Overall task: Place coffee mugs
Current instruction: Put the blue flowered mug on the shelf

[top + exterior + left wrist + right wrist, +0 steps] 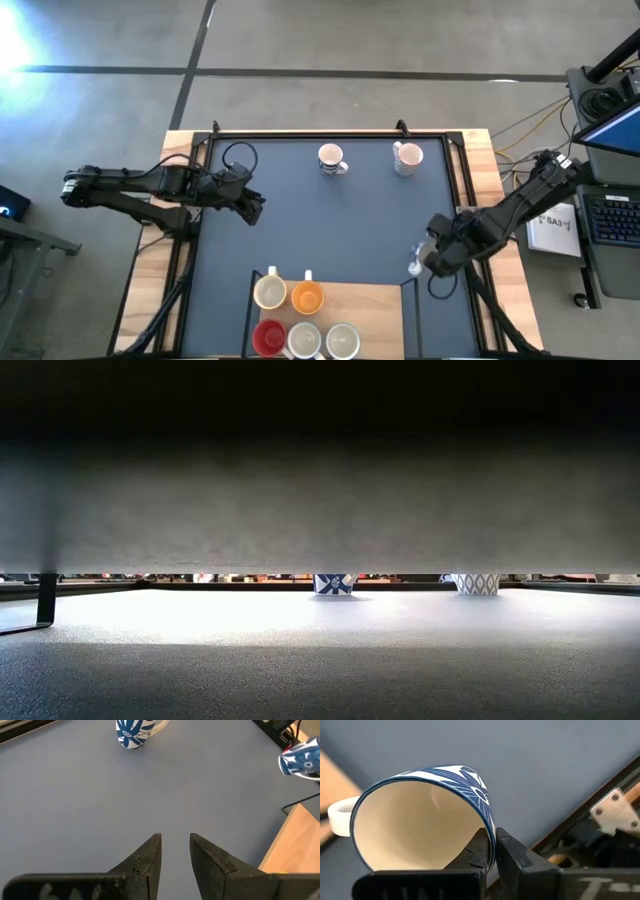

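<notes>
We see the right gripper [490, 851] clamped on the rim of a blue-patterned mug [425, 815]: its two fingers [516, 855] pinch the wall, one inside and one outside, almost closed on the thin edge. The mug hangs roughly upright in that grip, its cream interior and mouth facing the wrist camera, its white handle sticking out to one side. In the high view this gripper [428, 258] sits near the right edge of the dark tabletop [330, 225], just beside the corner of the wooden board [370, 300], and only a bit of the held mug shows under it.

The left gripper [252, 205] hovers over the left part of the tabletop, holding nothing; in its wrist view the fingers [150, 855] stand slightly apart with only a narrow gap between them.

Two more mugs stand upright toward the far edge: a centre mug [331, 158] and a right-hand mug [407, 157], well apart from both grippers.

On the wooden board at the near edge five mugs stand upright, mouths up, packed close: a cream mug [270, 291], an orange mug [307, 296], a red mug [268, 337], a white mug [304, 340] and another pale mug [343, 340].
</notes>
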